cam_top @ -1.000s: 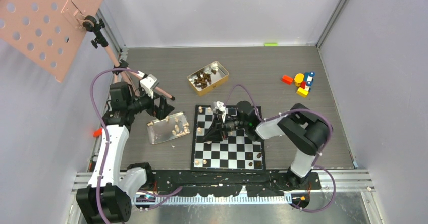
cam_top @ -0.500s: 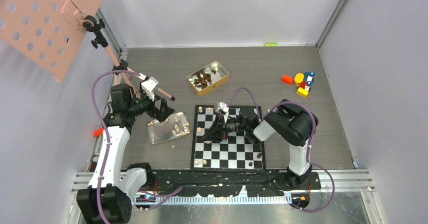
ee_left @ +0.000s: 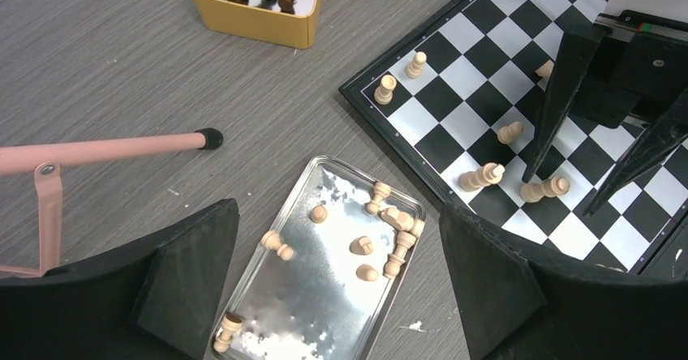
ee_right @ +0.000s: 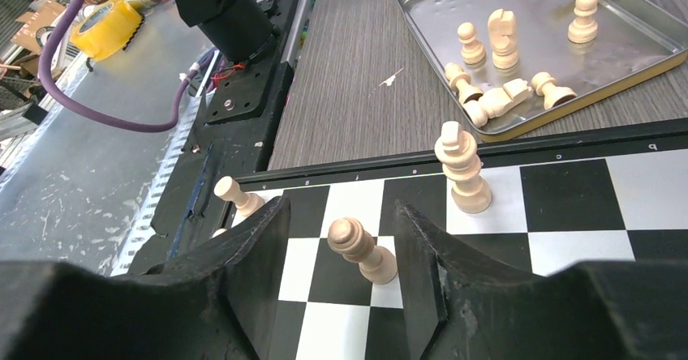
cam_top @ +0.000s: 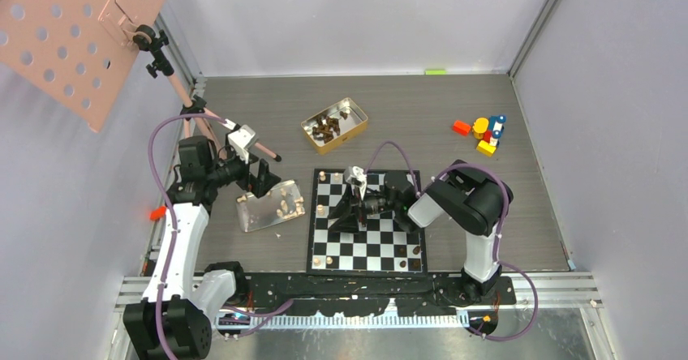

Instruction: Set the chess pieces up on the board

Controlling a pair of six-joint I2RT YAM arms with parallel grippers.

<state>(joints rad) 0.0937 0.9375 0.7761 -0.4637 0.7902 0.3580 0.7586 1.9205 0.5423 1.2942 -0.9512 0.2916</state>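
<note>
The black-and-white board (cam_top: pixel 381 246) lies between the arms. My right gripper (cam_top: pixel 344 214) is low over its left half. In the right wrist view it is open (ee_right: pixel 341 214), its jaws on either side of a standing pale piece (ee_right: pixel 363 252) with a gap on both sides. A taller pale piece (ee_right: pixel 461 167) stands just beyond it, and a pale pawn (ee_right: pixel 237 197) stands at the board's edge. My left gripper (ee_left: pixel 341 287) is open and empty above the metal tray (ee_left: pixel 300 295), which holds several pale pieces. Three dark pieces (cam_top: pixel 410 257) stand at the board's near right.
A gold tin (cam_top: pixel 334 123) of dark pieces sits behind the board. Toy blocks (cam_top: pixel 485 133) lie far right. A pink tripod leg (ee_left: pixel 113 151) lies left of the tray. The tray (ee_right: pixel 633 32) borders the board's left edge.
The right arm's elbow has swung up and in toward the board, and its gripper has dropped slightly lower over the board's left half. The left arm has barely moved.
</note>
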